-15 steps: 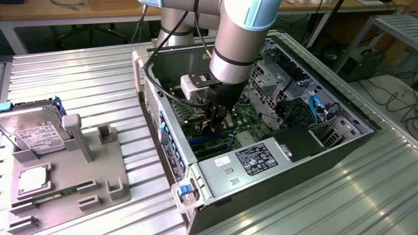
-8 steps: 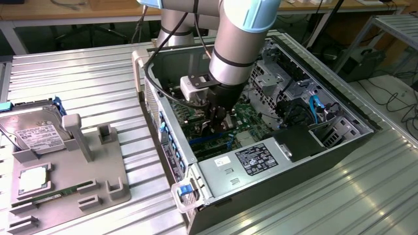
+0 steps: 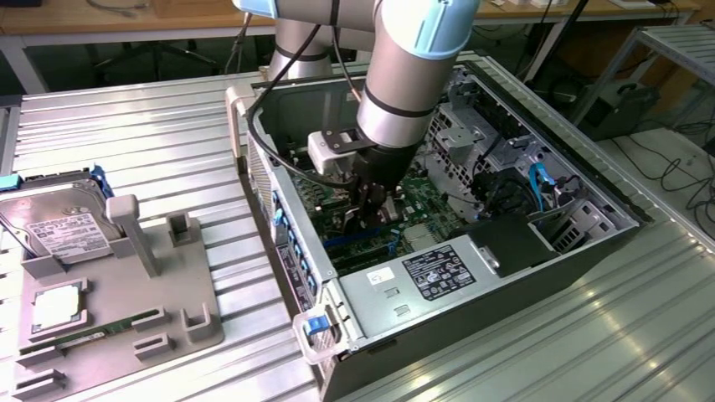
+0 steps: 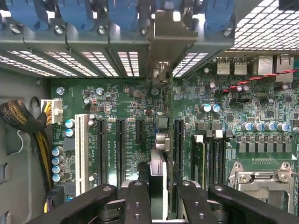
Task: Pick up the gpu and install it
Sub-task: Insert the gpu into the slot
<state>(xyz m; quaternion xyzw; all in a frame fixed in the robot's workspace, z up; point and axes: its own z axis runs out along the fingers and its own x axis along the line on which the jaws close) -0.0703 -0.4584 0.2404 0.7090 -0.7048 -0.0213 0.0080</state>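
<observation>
The gpu (image 4: 159,140) is seen edge-on in the wrist view, standing upright over the green motherboard (image 4: 121,98). Its silver end bracket (image 4: 167,35) sits against the slotted back wall of the case. My gripper (image 4: 159,193) is shut on the card's top edge, with one black finger (image 4: 137,198) on each side. The card lies along the gap between two long black expansion slots (image 4: 178,140); whether it is seated I cannot tell. In the exterior view my gripper (image 3: 373,211) reaches down into the open computer case (image 3: 285,226), just above the motherboard.
Several blue slot latches (image 4: 77,11) line the case's back wall. A silver power supply (image 3: 436,272) fills the case's near corner. On the exterior view's left, a grey fixture (image 3: 167,293) holds a hard drive (image 3: 56,222), a processor (image 3: 56,306) and a memory stick (image 3: 95,331).
</observation>
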